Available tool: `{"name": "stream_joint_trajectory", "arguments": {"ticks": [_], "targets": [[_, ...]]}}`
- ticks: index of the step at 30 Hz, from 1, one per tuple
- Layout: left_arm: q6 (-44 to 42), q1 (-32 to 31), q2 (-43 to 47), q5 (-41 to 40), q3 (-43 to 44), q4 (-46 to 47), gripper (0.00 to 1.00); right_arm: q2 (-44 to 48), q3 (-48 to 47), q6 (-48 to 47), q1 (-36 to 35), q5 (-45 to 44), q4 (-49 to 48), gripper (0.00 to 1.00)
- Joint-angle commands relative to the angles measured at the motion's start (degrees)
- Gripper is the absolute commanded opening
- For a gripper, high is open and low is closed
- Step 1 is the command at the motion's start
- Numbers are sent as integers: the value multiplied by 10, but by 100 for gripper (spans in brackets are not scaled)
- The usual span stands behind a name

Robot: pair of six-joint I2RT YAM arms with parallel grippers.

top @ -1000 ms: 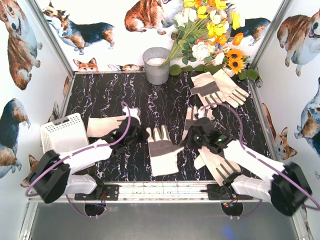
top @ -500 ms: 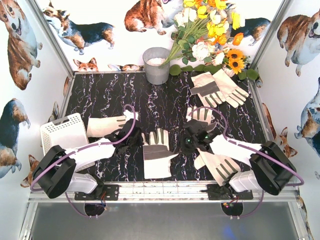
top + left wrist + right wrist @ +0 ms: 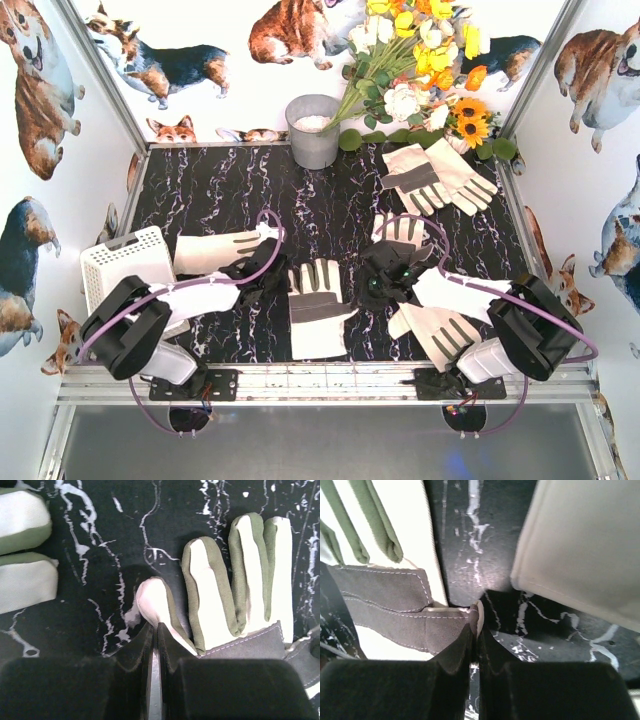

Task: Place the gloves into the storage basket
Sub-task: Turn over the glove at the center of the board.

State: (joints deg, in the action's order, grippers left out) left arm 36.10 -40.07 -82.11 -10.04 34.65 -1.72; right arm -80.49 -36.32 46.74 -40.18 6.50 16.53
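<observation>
One cream-white glove (image 3: 318,305) with a grey palm patch lies flat at the middle front of the table, and both grippers hold it. My left gripper (image 3: 280,284) (image 3: 154,626) is shut on its outermost pale finger (image 3: 152,597) at the glove's left edge. Shut on the rim of the grey patch (image 3: 395,615) at the glove's right edge is my right gripper (image 3: 362,292) (image 3: 476,622). The white lattice storage basket (image 3: 125,265) stands at the left edge. More gloves lie around: one (image 3: 215,250) beside the basket, one (image 3: 402,230) behind my right gripper, one (image 3: 440,332) under the right arm.
A pair of gloves (image 3: 436,178) lies at the back right. A grey metal bucket (image 3: 313,130) stands at the back centre, next to a bunch of artificial flowers (image 3: 420,70). Dog-print walls enclose the table on three sides.
Both grippers have lowered toward the table. The middle glove has shifted slightly left and straightened between the two shut grippers.
</observation>
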Motion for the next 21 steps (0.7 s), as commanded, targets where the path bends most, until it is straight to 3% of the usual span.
{"name": "stream_joint_trajectory", "arguments": {"ticks": [1, 7, 21], "targets": [[16, 5, -26, 44, 14, 60, 0, -2, -20, 2, -1, -83, 62, 0], [46, 2, -64, 96, 20, 113, 0, 17, -10, -2, 14, -131, 106, 0], [61, -7, -101, 104, 30, 135, 0, 74, 48, -6, 63, -115, 83, 0]]}}
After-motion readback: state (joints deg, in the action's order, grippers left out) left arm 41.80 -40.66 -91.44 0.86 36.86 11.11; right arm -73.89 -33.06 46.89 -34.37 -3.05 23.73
